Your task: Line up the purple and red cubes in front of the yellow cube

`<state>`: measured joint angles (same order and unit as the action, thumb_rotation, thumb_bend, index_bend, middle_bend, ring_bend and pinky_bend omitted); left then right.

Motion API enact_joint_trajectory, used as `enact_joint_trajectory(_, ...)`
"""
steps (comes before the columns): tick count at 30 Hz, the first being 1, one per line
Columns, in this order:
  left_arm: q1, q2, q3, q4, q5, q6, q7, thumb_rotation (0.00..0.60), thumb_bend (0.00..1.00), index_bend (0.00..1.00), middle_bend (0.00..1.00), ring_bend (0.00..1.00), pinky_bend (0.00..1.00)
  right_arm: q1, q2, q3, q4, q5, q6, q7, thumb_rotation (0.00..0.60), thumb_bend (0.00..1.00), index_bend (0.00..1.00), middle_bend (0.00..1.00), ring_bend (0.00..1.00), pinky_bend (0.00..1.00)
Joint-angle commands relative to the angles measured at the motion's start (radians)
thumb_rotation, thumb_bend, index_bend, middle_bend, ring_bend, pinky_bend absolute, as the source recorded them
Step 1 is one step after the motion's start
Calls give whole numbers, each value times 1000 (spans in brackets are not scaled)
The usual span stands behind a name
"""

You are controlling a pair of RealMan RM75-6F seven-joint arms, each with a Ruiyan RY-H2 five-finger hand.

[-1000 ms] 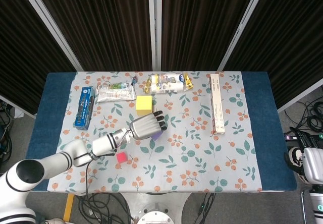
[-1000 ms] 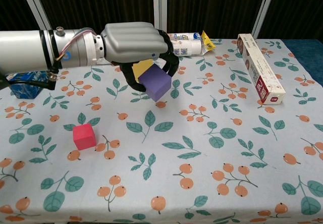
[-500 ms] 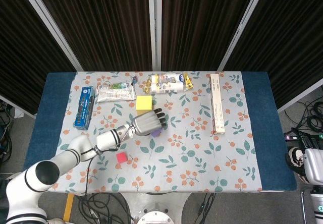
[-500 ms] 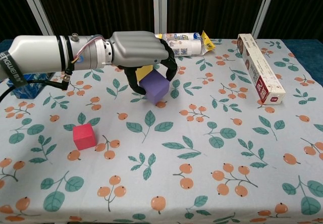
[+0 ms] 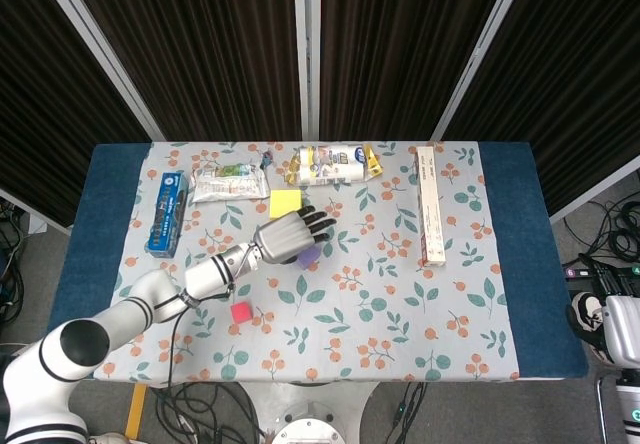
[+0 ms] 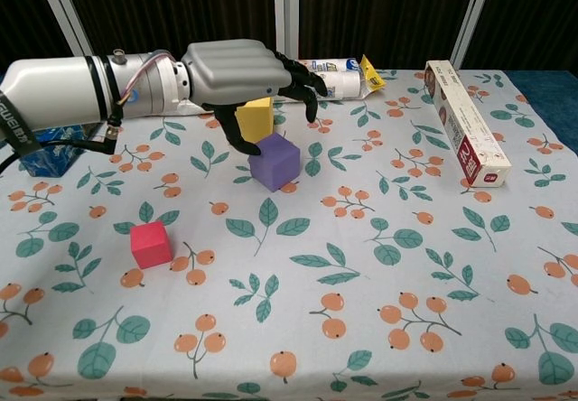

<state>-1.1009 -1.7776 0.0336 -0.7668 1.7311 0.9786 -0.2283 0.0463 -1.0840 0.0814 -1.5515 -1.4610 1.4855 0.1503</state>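
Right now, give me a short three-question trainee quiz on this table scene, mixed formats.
1. True or false: the robot's left hand grips the purple cube.
2. Which cube lies nearest the chest camera? A) yellow cube B) purple cube C) red cube
3. Fill in: in the chest view, the long white and red carton lies on the ____ side of the floral tablecloth.

Key
1. False. The fingers are spread above the cube, which sits on the cloth.
2. C. The red cube sits closest, with the purple cube farther back and the yellow cube behind that.
3. Right.
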Motion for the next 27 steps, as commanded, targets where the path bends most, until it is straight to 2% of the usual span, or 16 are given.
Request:
enact_joint_trajectory(1, 32, 31, -32, -68, -36, 51, 34, 600, 212, 334, 213, 149, 206, -2, 1, 1, 1, -3, 6, 2, 600, 294, 99, 165, 135, 238)
enact_joint_trajectory(3, 65, 36, -65, -121, -75, 92, 63, 600, 181, 318, 202, 146, 206, -4, 0, 2, 3, -4, 11, 4, 600, 295, 99, 166, 134, 238)
enact_joint_trajectory(7, 105, 35, -137, -239, -180, 96, 91, 600, 103, 246, 142, 104, 207, -3, -3, 2, 6, -5, 8, 5, 600, 294, 99, 165, 134, 238)
enact_joint_trajectory(9, 108, 20, -154, -255, -201, 94, 120, 600, 92, 242, 138, 102, 207, -2, -3, 1, 6, -8, 8, 6, 600, 294, 99, 165, 134, 238)
enact_joint_trajectory(22, 39, -96, -196, -225, -267, -42, 310, 600, 62, 231, 133, 98, 206, -15, -3, -1, 10, 1, 16, 10, 600, 292, 99, 163, 134, 238)
enact_joint_trajectory(27, 19, -142, -225, -192, -323, -98, 392, 600, 61, 228, 132, 98, 206, -15, -2, 0, 13, 7, 10, 12, 600, 292, 99, 162, 134, 238)
